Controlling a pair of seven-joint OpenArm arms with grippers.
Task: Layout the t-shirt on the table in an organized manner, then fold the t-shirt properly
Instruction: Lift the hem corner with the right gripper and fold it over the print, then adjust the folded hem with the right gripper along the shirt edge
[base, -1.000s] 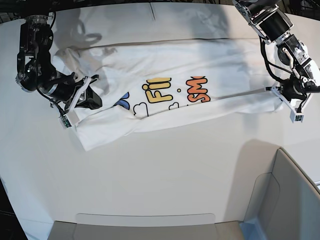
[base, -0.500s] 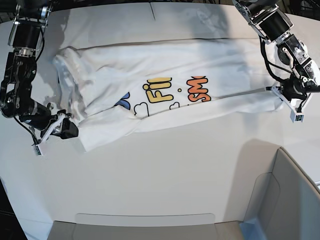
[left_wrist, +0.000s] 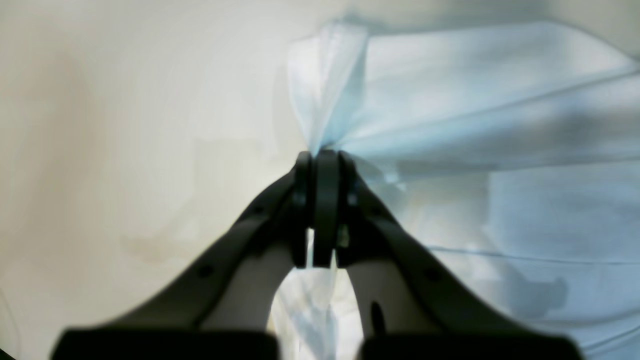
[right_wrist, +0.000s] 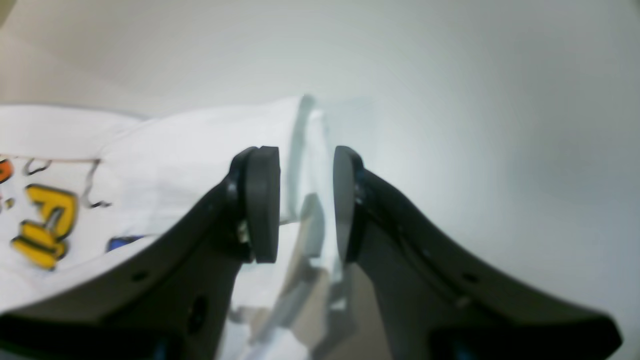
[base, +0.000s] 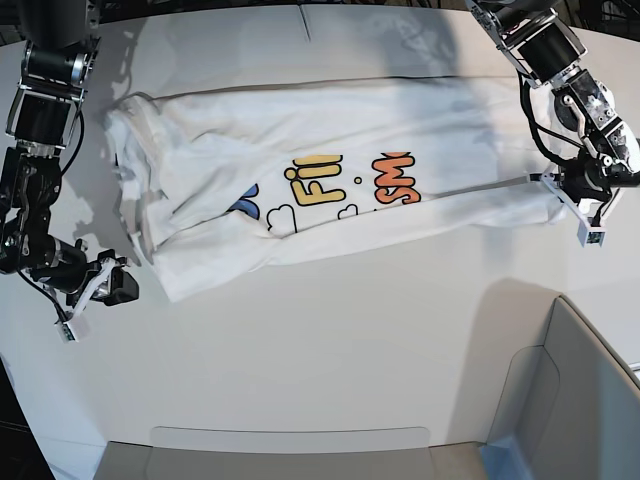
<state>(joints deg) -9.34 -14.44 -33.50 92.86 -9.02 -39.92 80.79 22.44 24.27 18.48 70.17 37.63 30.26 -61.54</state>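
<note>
The white t-shirt (base: 330, 180) lies stretched across the table (base: 330, 340) in a long band, with yellow and orange print showing at its middle. My left gripper (base: 552, 187) is at the shirt's right end and is shut on a bunch of the cloth (left_wrist: 325, 90). Its pads (left_wrist: 327, 200) press together with fabric between them. My right gripper (base: 122, 285) hovers off the shirt's left end, near the front, and is open. In the right wrist view its fingers (right_wrist: 262, 200) stand apart with nothing held, and the t-shirt's (right_wrist: 165, 150) edge lies beyond them.
A grey-white bin wall (base: 580, 390) rises at the near right corner, and a low rim (base: 290, 450) runs along the front edge. A seam in the tabletop (base: 305, 22) shows at the far edge. Bare table lies between the shirt and the front rim.
My right gripper let go of the shirt's left end, opened, and drew back toward the near left. That end now lies rumpled. The left gripper has kept its hold and place.
</note>
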